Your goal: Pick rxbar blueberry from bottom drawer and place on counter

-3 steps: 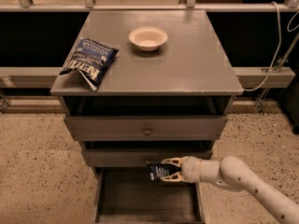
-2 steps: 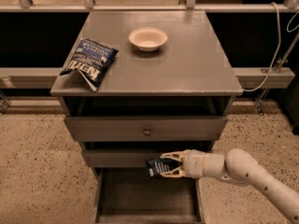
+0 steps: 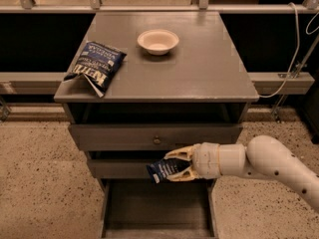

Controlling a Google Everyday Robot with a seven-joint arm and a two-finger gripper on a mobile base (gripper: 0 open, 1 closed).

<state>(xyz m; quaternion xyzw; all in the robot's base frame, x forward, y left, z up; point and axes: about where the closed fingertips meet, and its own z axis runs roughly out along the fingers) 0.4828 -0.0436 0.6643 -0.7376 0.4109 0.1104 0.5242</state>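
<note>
- The gripper (image 3: 170,167) sits in front of the cabinet, at 6 o'clock from the counter (image 3: 199,73) and below its front edge.
- The arm (image 3: 269,163) enters from 4 o'clock and reaches toward 9 o'clock.
- The fingers (image 3: 180,154) are closed narrowly on the snack bar (image 3: 160,172), one above it and one below.
- The snack bar, dark with white print, is held clear of the bottom drawer (image 3: 149,210). It hangs in front of the middle drawer (image 3: 119,168).
- The bottom drawer stands pulled out, directly at 6 o'clock from the bar.
- The knobbed drawer (image 3: 114,137) above is closed.
- On the counter, a white bowl (image 3: 158,41) stands toward 12 o'clock.
- A blue chip bag (image 3: 94,66) lies at 8 o'clock from the bowl, at the counter's left edge.
</note>
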